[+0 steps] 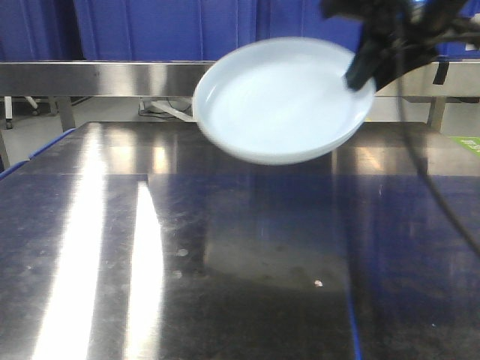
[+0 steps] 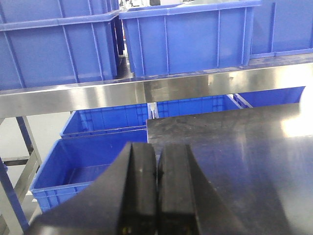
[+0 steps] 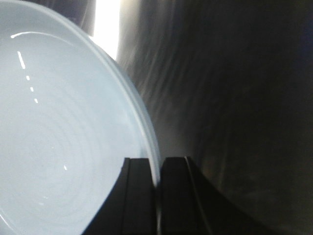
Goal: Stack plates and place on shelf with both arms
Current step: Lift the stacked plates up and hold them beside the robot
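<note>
Exterior front view, upper centre: plate (image 1: 281, 101), pale bluish-white, glossy, round, shallow, tilted and blurred. Held clear of table (image 1: 225, 255), rim pinched by right gripper (image 1: 358, 73) at upper right. Steel surface dark, scuffed, streaked with glare. Left gripper (image 2: 157, 152) pressed together, empty; blue plastic bins (image 2: 190, 39) behind.

Scuffed steel table (image 1: 225, 262) w/ blue plastic bins (image 2: 190, 39) behind its far edge.

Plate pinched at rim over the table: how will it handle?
Probably rigid: the plate holds shape from one rim pinch by the right end effector. Glossy surface looks slippery. Hanging tilted off-centre, it may pivot.
</note>
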